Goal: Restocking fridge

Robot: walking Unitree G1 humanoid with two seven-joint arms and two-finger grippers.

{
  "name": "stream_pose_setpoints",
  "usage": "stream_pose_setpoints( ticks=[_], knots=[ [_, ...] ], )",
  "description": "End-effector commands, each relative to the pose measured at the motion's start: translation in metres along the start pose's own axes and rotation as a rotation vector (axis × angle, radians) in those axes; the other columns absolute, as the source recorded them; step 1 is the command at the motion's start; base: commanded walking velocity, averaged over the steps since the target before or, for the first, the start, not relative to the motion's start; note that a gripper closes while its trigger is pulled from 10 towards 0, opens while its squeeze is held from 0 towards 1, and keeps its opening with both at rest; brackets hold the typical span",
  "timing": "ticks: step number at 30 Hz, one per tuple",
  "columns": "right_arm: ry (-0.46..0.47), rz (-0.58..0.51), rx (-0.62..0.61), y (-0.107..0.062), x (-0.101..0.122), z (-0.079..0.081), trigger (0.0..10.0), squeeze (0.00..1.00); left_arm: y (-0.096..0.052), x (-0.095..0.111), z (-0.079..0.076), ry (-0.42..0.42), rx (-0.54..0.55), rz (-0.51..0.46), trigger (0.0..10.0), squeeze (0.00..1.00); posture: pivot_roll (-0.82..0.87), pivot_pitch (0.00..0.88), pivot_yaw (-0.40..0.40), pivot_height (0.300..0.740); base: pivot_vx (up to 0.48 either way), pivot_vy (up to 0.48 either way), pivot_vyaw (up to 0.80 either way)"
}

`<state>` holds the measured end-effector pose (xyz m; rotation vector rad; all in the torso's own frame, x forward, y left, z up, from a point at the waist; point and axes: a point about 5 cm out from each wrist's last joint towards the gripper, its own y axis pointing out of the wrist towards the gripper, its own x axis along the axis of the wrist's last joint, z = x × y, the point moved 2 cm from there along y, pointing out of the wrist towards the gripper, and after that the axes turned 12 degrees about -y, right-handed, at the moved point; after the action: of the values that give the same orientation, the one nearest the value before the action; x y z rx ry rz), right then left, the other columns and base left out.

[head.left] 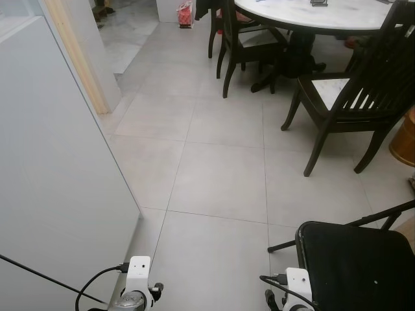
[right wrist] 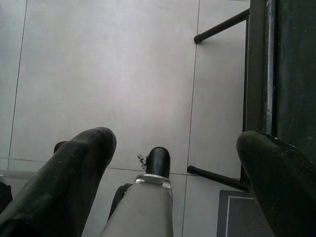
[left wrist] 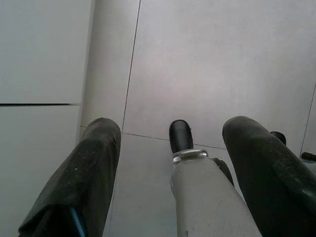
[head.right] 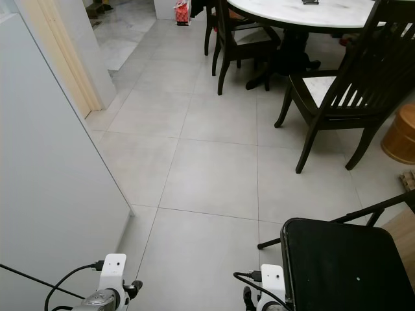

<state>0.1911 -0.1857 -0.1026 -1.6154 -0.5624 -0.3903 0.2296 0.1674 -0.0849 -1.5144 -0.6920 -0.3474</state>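
Observation:
A tall pale grey appliance face [head.left: 52,181], which may be the fridge, rises close on my left; in the left wrist view it shows a dark horizontal seam [left wrist: 39,104]. No groceries are in sight. My left gripper [left wrist: 173,129] hangs low beside that face, open and empty, over the tiled floor. On the other side my right gripper [right wrist: 177,139] also hangs open and empty, just next to a black folding seat [right wrist: 291,74]. Both white wrist housings [head.left: 137,272] peek in at the bottom of the eye views.
The black folding seat [head.left: 356,265] stands at my lower right. Dark wooden chairs [head.left: 350,97] and a round white-topped table [head.left: 311,16] stand ahead on the right, with a round wooden tub at the right edge, nearer than the table. A doorway with a wooden frame [head.left: 78,58] opens ahead left. Grey tiled floor [head.left: 220,181] lies ahead.

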Motion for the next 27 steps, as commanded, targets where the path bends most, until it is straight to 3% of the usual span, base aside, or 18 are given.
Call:
stream_pose_setpoints(
  ticks=[1,12,15,18,22,27],
  knots=[
    [0.149,0.178,0.029,-0.017,-0.064,-0.025,10.0,0.00,-0.027,-0.084,0.077,-0.071,0.119,0.227,10.0,0.00,0.08,0.018,0.028,0.740,0.000,0.000,0.00],
    [0.184,0.164,0.006,-0.015,-0.060,-0.026,10.0,0.00,-0.030,-0.081,0.090,-0.056,0.126,0.218,10.0,0.00,0.06,0.072,0.031,0.740,0.000,0.000,0.00],
    [0.226,0.156,0.003,-0.015,-0.059,-0.026,10.0,0.00,-0.029,-0.077,0.092,-0.100,0.141,0.196,10.0,0.00,0.05,0.076,0.028,0.740,0.000,0.000,0.00],
    [0.204,0.150,0.008,-0.015,-0.058,-0.026,10.0,0.00,-0.028,-0.073,0.092,-0.088,0.126,0.187,10.0,0.00,0.04,0.079,0.031,0.740,0.000,0.000,0.00],
    [0.219,0.125,-0.008,-0.014,-0.055,-0.028,10.0,0.00,-0.024,-0.060,0.086,-0.084,0.107,0.132,10.0,0.00,0.04,0.086,0.033,0.740,0.000,0.000,0.00],
    [0.228,0.036,-0.054,-0.014,-0.047,-0.033,10.0,0.00,-0.015,-0.025,0.072,-0.075,0.042,-0.015,10.0,0.00,0.03,0.090,0.031,0.740,0.000,0.000,0.00]
  ],
)
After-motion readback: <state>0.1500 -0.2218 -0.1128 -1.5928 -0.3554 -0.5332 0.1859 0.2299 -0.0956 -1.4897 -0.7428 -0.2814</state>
